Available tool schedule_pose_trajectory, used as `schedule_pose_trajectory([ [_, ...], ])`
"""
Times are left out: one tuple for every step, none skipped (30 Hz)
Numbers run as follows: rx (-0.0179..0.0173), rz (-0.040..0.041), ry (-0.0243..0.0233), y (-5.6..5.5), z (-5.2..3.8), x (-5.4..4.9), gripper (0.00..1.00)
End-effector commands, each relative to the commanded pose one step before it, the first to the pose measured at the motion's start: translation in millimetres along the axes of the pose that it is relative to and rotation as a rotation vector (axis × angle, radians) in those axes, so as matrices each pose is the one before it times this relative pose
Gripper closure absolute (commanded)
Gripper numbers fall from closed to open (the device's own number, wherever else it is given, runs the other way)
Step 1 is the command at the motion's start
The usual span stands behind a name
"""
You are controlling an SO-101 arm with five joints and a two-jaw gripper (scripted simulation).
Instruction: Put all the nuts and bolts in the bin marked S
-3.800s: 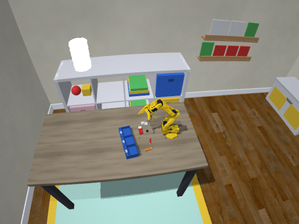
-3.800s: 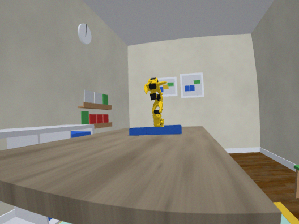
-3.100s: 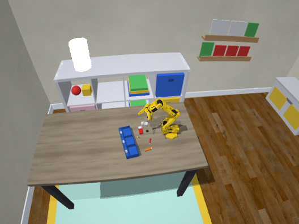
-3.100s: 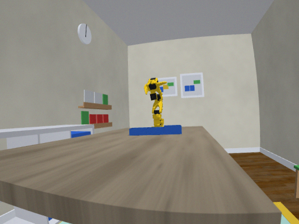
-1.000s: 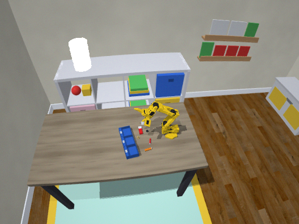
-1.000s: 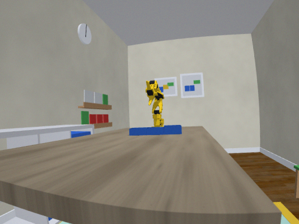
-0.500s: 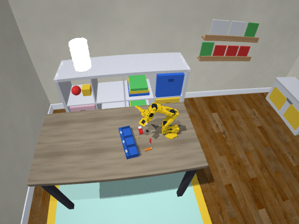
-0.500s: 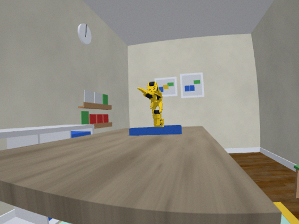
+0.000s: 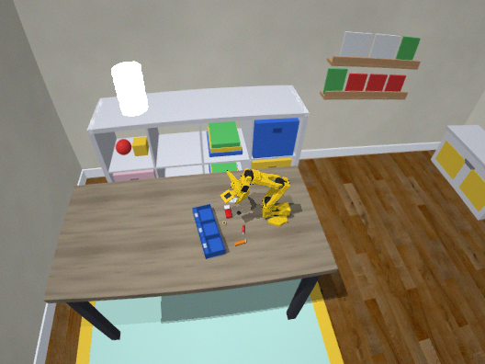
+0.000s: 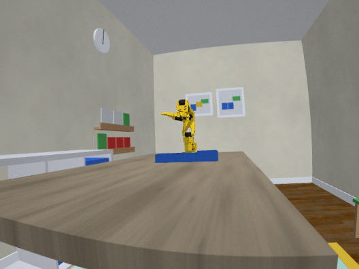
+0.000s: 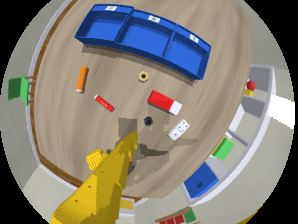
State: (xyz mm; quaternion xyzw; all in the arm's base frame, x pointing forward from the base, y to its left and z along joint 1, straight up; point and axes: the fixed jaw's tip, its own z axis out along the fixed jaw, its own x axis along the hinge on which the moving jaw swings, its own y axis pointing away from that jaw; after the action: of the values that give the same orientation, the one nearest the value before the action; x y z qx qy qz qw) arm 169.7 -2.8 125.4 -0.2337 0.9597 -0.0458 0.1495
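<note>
A blue row of three bins (image 9: 202, 215) (image 10: 204, 156) (image 11: 100, 30) lies on the table; I cannot read which one is marked S. To its right lie a small yellow nut (image 9: 224, 222) (image 11: 143, 76), a black nut (image 9: 238, 212) (image 11: 148, 121), a red stick-like piece and an orange stick-like piece (image 9: 240, 243) (image 11: 81, 79). A red block with a white end (image 9: 228, 212) (image 11: 164, 103) and a small white piece (image 11: 178, 129) lie near them. My gripper (image 9: 231, 181) (image 10: 167, 115) (image 11: 133, 139) is open and empty, held high above the black nut and red block.
The arm's base (image 9: 276, 213) stands at the table's back right. A white shelf unit (image 9: 197, 106) with coloured boxes stands behind the table. The table edge (image 9: 193, 287) is far in front of the parts.
</note>
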Motion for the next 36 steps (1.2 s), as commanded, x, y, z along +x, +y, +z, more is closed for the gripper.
schedule_pose_trajectory([
  [-0.01064, 0.1221, 0.01449, 2.51, -0.161, 1.13, 0.0],
  [-0.00246, 0.0274, 0.00595, 0.36, 0.536, 0.59, 0.0],
  [-0.00223, 0.02628, 0.00581, 0.32, 0.513, 0.57, 0.0],
  [0.0, 0.0, 0.0, 0.0, 0.0, 0.0, 0.0],
  [0.0, 0.0, 0.0, 0.0, 0.0, 0.0, 0.0],
  [-0.002, 0.02514, 0.00559, 0.29, 0.489, 0.55, 0.0],
  [-0.00175, 0.02398, 0.00539, 0.26, 0.475, 0.53, 0.0],
  [-0.00157, 0.02282, 0.00516, 0.23, 0.448, 0.51, 0.0],
  [-0.00135, 0.02165, 0.00494, 0.2, 0.421, 0.49, 0.0],
  [-0.00119, 0.02046, 0.00468, 0.18, 0.404, 0.47, 0.0],
  [-0.00103, 0.0193, 0.00442, 0.15, 0.382, 0.44, 0.0],
  [-0.00091, 0.01814, 0.0042, 0.14, 0.359, 0.42, 0.0],
  [-0.00078, 0.01698, 0.00395, 0.12, 0.335, 0.39, 0.0],
  [-0.00066, 0.01581, 0.00366, 0.1, 0.312, 0.37, 0.0],
  [-0.00053, 0.01465, 0.00343, 0.08, 0.288, 0.34, 0.0],
  [-0.00047, 0.01355, 0.00315, 0.07, 0.27, 0.31, 0.0],
  [-0.00038, 0.01242, 0.0029, 0.06, 0.245, 0.29, 0.0],
  [-0.00035, 0.01135, 0.00268, 0.05, 0.22, 0.26, 0.0],
  [-0.00026, 0.01029, 0.0024, 0.05, 0.207, 0.24, 0.0],
  [-0.00023, 0.00925, 0.00218, 0.03, 0.183, 0.22, 0.0],
  [0.0, 0.0, 0.0, 0.0, 0.0, 0.0, 0.0],
  [0.0, 0.0, 0.0, 0.0, 0.0, 0.0, 0.0],
  [-0.00018, 0.00824, 0.00195, 0.03, 0.163, 0.2, 0.0],
  [-0.00013, 0.00729, 0.00172, 0.02, 0.145, 0.17, 0.0],
  [-0.00013, 0.00638, 0.00147, 0.02, 0.127, 0.15, 0.0],
  [-0.00007, 0.0055, 0.00131, 0.02, 0.11, 0.13, 0.0],
  [-0.0001, 0.00465, 0.0011, 0.01, 0.091, 0.11, 0.0],
  [-0.00004, 0.0039, 0.00091, 0.01, 0.079, 0.09, 0.0],
  [-0.00007, 0.00317, 0.00075, 0.01, 0.061, 0.07, 0.0],
  [-0.00003, 0.00251, 0.00059, 0.01, 0.049, 0.06, 0.0],
  [0.0, 0.00192, 0.00047, 0.0, 0.037, 0.05, 0.0],
  [-0.00003, 0.00141, 0.00031, 0.0, 0.031, 0.03, 0.0],
  [0.0, 0.00094, 0.00022, 0.0, 0.018, 0.02, 0.0],
  [0.0, 0.0006, 0.00016, 0.01, 0.012, 0.01, 0.0],
  [0.0, 0.00031, 0.00006, 0.0, 0.006, 0.01, 0.0],
  [0.0, 0.00009, 0.00003, 0.0, 0.0, 0.0, 0.0],
])
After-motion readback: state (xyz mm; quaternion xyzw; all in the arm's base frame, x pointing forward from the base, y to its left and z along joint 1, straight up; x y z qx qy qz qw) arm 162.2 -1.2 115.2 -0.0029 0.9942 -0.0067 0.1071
